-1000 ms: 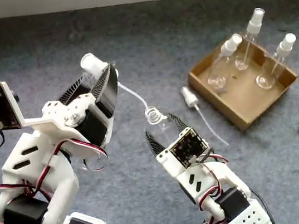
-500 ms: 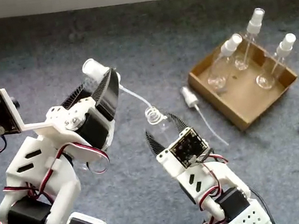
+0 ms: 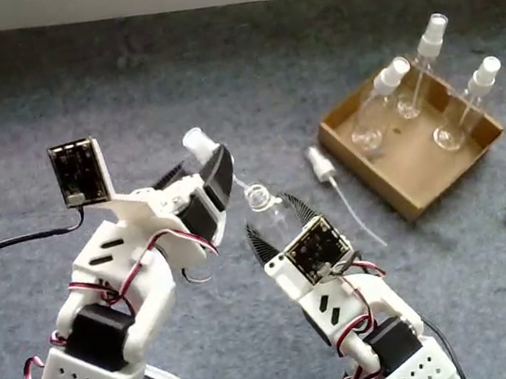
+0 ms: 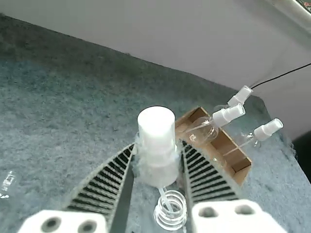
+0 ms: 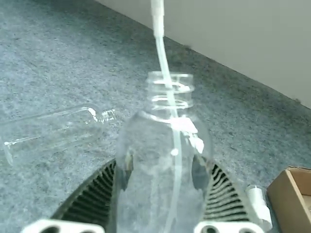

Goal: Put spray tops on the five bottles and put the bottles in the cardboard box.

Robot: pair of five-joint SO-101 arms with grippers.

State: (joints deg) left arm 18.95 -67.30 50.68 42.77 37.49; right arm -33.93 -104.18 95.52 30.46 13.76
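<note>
The grey carpeted table top (image 3: 77, 92) lies open toward its far edge and on the left arm's outer side. At the right, well apart from both grippers, sits the shallow brown cardboard box (image 3: 411, 164). Three clear plastic bottles with white spray tops (image 3: 382, 99) stand in it, heads up.

The right gripper (image 3: 274, 215) clamps the body of a clear uncapped plastic bottle (image 3: 267, 203). The bottle's long axis runs along the fingers and its threaded mouth points up and away. The fingers cover its lower body.

An empty clear bottle (image 5: 53, 128) lies on its side on the carpet, uncapped, near the held one.

The left gripper (image 3: 202, 164) is closed on a white spray top (image 3: 196, 143) with its head uppermost. Its thin dip tube (image 5: 163, 58) slants down through the held bottle's mouth and on inside the bottle. The collar sits above the mouth without touching it. In the right wrist view the head is cut off by the frame edge.

A loose white spray top (image 3: 323, 164) lies flat on the carpet between the held bottle and the box. Its head faces the far edge and its tube trails toward the near side.
</note>
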